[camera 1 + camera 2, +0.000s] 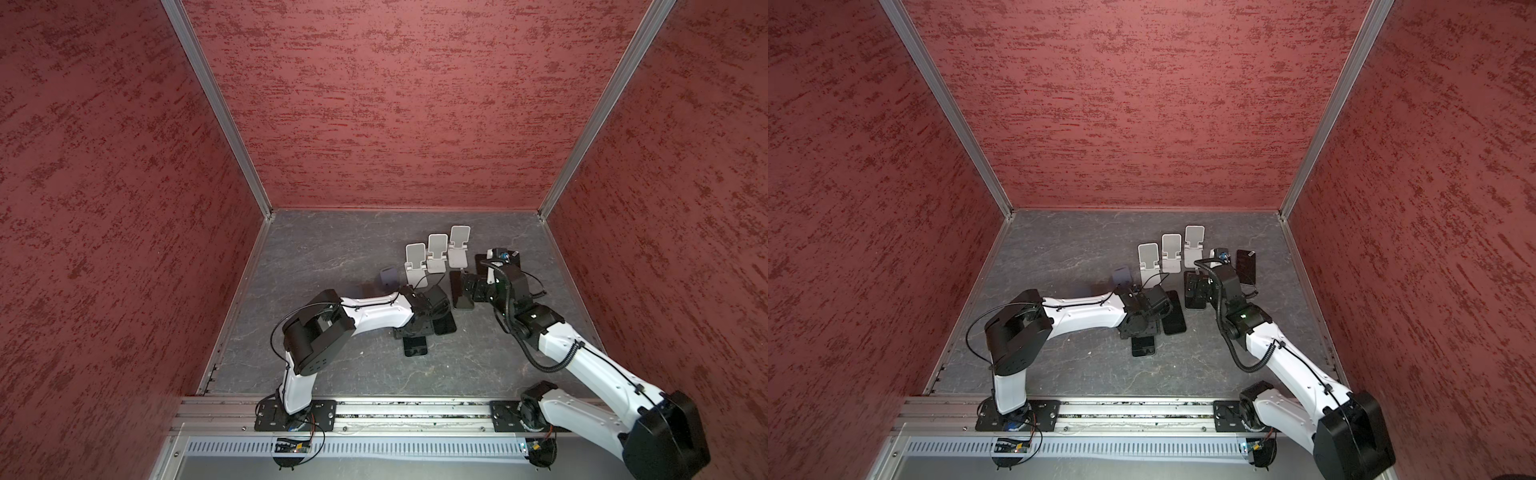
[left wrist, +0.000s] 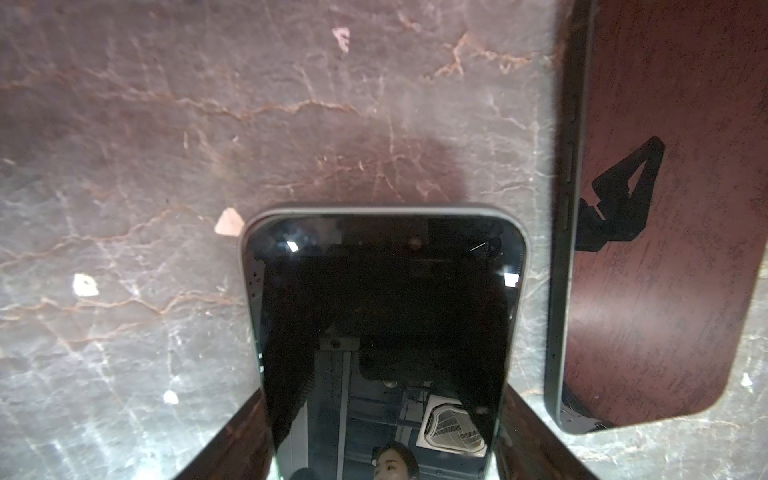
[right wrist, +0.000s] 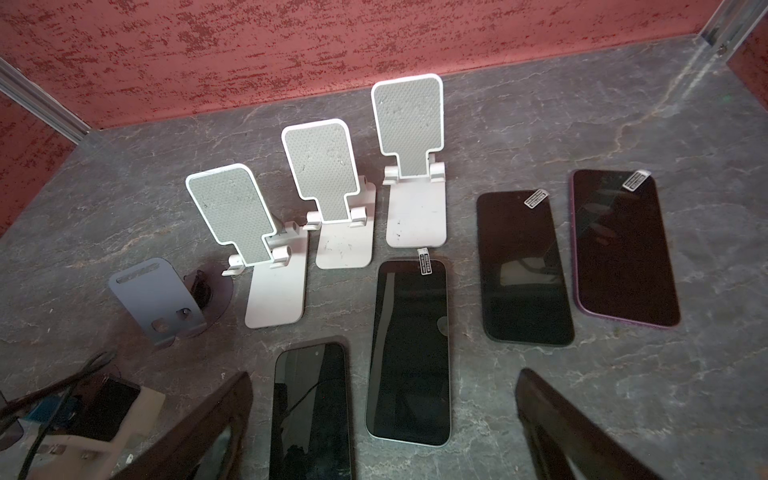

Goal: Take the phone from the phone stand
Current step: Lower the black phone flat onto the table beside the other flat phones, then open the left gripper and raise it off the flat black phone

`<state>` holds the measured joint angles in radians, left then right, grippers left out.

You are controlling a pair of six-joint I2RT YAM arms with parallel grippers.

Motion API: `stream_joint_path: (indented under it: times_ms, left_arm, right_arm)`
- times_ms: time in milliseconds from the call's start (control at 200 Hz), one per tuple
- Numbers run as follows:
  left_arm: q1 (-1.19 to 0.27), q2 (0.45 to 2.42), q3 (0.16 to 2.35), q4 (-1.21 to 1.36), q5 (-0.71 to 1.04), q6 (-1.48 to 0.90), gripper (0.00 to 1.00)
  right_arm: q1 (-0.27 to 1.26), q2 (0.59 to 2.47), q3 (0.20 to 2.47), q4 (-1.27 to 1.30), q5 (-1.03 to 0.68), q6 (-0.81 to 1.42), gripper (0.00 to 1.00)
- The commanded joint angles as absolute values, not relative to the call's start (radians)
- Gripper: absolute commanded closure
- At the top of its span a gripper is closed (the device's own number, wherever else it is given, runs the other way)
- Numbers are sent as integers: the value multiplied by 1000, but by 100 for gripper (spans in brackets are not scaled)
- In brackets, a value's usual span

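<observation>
Laying down, by the look of it, the black glass-fronted phone point(image 2: 382, 299), off its stand, pinched by its long edges in the left gripper point(image 2: 382, 397).
Lower flat onto the dark grey veined tabletop point(image 2: 166, 166), clear of the dark slab phone point(image 2: 665, 270) just right; release once resting. With the right gripper point(image 3: 384, 376) spread wide above other flat phones point(image 3: 523, 266); farther, three empty white folding stands point(image 3: 332, 174), a grey-blue metal stand point(image 3: 158, 299), red textured walls point(image 3: 291, 41).

**Left arm** point(image 1: 374, 309) and **right arm** point(image 1: 602, 382): white shells are joined by black joint housings. Black cables point(image 1: 273, 336) and a ribbed black hose point(image 1: 540, 368) are routed alongside. Black base plates point(image 1: 324, 413) are screwed down. Dark fingers point(image 3: 199, 436) are fitted to the right gripper point(image 3: 384, 376).
</observation>
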<state>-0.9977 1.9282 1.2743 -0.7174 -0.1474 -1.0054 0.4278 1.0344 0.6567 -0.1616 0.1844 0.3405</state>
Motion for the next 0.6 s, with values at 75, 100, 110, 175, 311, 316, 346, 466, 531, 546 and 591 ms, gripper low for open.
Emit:
stream_joint_path:
  times_ms: [75,100,110,175,311,316,346,466,531,546,591]
  left_arm:
    - [-979,1999,1264,-703,-155,-991,29]
    - [-980,2000,1264,-703,-155,-991,29]
    - [-980,2000,1264,-703,-154,-990,29]
    - [-980,2000,1265,-701,-155,-991,28]
    - [-982,1999,1265,-701,-155,-988,27]
    - [-982,1999,1264,-701,-156,-988,26]
    - [-982,1998,1264,-701,-156,-988,26]
    - [-982,1993,1261,-699,-161,-987,22]
    - [-982,1990,1260,-699,-163,-986,20]
    - [-982,1990,1260,-699,-164,-986,20]
    - [-982,1988,1259,-699,-166,-985,19]
  right_arm:
    - [417,998,644,-156,189,344,1]
    - [417,996,644,-156,191,344,1]
    - [417,996,644,-156,192,343,1]
    - [415,993,645,-157,192,343,1]
    - [414,989,644,-158,192,344,1]
    - [414,989,644,-159,192,344,1]
    - [414,988,644,-158,193,345,1]
    - [413,979,638,-152,193,347,1]
    - [413,974,637,-150,196,347,1]
    - [413,973,635,-150,196,348,1]
    - [413,970,632,-149,198,348,1]
